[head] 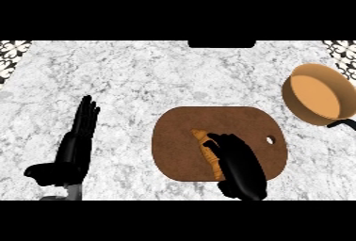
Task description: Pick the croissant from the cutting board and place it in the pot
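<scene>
The croissant [206,151] was a golden-orange pastry, long and narrow, with a tapered tip at its far end and faint darker ridges across it. Only its left side and far tip showed; the rest lay under the right hand [240,167]. Its long axis ran from the near side of the counter toward the far side, leaning a little to the left, so the visible tip pointed away and slightly left. It lay on the cutting board [181,141], a little left of the board's middle.

The right hand sat over the croissant with its fingers curled down round the pastry's right side, covering most of it. The pictures did not show whether the pastry was off the board or resting on it.

The board was a dark brown rounded slab with a small hole near its right edge, flat on the speckled white counter [139,70]. The pot [316,92], copper-orange with a dark handle at its near right, stood well apart from the board, toward the far right.

The left hand [78,136] rested at the lower left, fingers straight and pointing up.
</scene>
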`<control>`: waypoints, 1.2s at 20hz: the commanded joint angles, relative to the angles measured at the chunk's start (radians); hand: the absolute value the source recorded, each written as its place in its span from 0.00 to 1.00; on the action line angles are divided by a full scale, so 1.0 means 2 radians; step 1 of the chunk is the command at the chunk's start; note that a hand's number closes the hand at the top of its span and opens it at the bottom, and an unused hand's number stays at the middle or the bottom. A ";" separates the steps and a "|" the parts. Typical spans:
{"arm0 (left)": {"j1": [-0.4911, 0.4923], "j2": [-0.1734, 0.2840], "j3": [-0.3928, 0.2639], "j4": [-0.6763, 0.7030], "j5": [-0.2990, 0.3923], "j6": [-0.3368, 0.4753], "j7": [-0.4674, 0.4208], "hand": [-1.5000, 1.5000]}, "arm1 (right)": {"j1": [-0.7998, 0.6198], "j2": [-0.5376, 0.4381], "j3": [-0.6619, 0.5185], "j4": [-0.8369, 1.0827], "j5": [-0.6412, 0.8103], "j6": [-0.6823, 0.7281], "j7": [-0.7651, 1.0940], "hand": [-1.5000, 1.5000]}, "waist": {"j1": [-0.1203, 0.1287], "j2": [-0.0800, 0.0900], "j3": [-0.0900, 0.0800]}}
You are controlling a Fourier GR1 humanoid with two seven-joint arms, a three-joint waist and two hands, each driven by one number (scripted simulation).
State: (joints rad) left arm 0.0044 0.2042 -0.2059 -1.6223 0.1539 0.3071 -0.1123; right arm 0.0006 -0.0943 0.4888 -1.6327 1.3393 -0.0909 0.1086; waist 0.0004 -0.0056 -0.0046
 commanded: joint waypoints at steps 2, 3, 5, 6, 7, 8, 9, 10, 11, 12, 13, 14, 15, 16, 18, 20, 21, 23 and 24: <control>0.012 -0.022 0.001 0.024 -0.008 -0.017 -0.035 0.50 | -0.013 -0.011 -0.020 0.013 0.001 -0.039 -0.035 1.00 | 0.000 0.003 0.002; 0.018 -0.020 -0.014 -0.028 -0.032 0.012 0.017 0.50 | 0.008 0.014 0.026 -0.023 0.039 -0.020 0.004 1.00 | 0.000 0.002 0.002; -0.031 -0.009 0.029 -0.003 -0.012 -0.016 0.031 0.50 | -0.019 0.011 -0.005 0.017 0.029 -0.028 -0.016 1.00 | 0.000 0.003 0.002; -0.013 -0.027 0.020 0.015 -0.022 -0.017 0.006 0.50 | 0.011 0.003 0.009 0.003 0.035 -0.047 -0.025 1.00 | -0.001 0.003 0.002; 0.029 -0.022 0.021 -0.004 -0.019 -0.021 -0.020 0.50 | 0.000 0.011 0.008 -0.006 0.035 -0.038 -0.019 1.00 | 0.001 0.002 0.002; -0.005 -0.025 0.032 0.052 -0.013 -0.038 -0.043 0.50 | 0.028 -0.018 -0.008 -0.018 0.014 -0.060 -0.043 1.00 | -0.001 0.003 0.002; -0.011 -0.028 0.018 0.025 -0.024 -0.023 -0.007 0.50 | 0.039 0.006 0.032 -0.058 0.054 -0.052 -0.006 1.00 | -0.002 0.002 0.002; -0.017 -0.026 0.029 0.008 -0.024 -0.029 0.013 0.50 | 0.002 0.014 0.005 -0.040 0.043 0.008 0.001 1.00 | 0.000 0.002 0.002; -0.014 -0.038 0.014 0.029 -0.035 -0.010 -0.014 0.50 | -0.052 0.032 -0.037 0.042 0.014 0.021 0.004 1.00 | 0.002 0.004 0.002; -0.008 -0.032 0.018 0.022 -0.021 -0.021 -0.004 0.50 | -0.077 0.044 -0.047 0.023 0.005 0.096 0.032 1.00 | 0.005 0.004 0.002; 0.001 -0.025 0.018 0.015 -0.021 -0.027 -0.016 0.50 | -0.105 0.046 -0.065 0.052 -0.017 0.121 0.051 1.00 | 0.012 0.005 0.002; -0.020 -0.020 0.021 0.023 -0.019 -0.033 -0.005 0.50 | -0.134 0.046 -0.052 0.071 -0.035 0.140 0.099 1.00 | 0.016 0.008 0.002; -0.024 -0.030 0.018 0.036 -0.024 -0.026 -0.014 0.50 | -0.141 0.046 -0.079 0.071 -0.058 0.180 0.104 1.00 | 0.013 0.009 0.001; -0.012 -0.032 0.017 0.047 -0.020 -0.036 -0.032 0.50 | -0.188 0.046 -0.077 0.096 -0.073 0.175 0.132 1.00 | 0.017 0.008 0.002; -0.024 -0.034 0.023 0.036 -0.021 -0.029 -0.012 0.50 | -0.242 0.047 -0.105 0.125 -0.087 0.175 0.134 1.00 | 0.008 0.005 0.002; -0.002 -0.032 0.025 0.038 -0.026 -0.034 -0.039 0.50 | -0.277 0.047 -0.095 0.094 -0.098 0.167 0.172 1.00 | 0.007 0.003 0.002; 0.003 -0.037 0.019 0.019 -0.035 -0.020 -0.019 0.50 | -0.273 0.047 -0.078 0.107 -0.091 0.131 0.186 1.00 | 0.007 0.003 0.002; -0.029 -0.026 0.042 0.050 -0.016 -0.040 -0.021 0.50 | -0.301 0.047 -0.104 0.051 -0.089 0.158 0.184 1.00 | 0.001 0.002 0.002; -0.007 -0.018 0.039 0.012 -0.021 -0.032 0.000 0.50 | -0.294 0.047 -0.067 0.043 -0.089 0.130 0.212 1.00 | 0.006 0.001 0.002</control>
State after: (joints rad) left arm -0.0268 0.1508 -0.1441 -1.5622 0.1116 0.2427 -0.1379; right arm -0.5156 -0.0038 0.3279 -1.4902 1.1709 0.1974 0.4492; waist 0.0128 0.0004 -0.0007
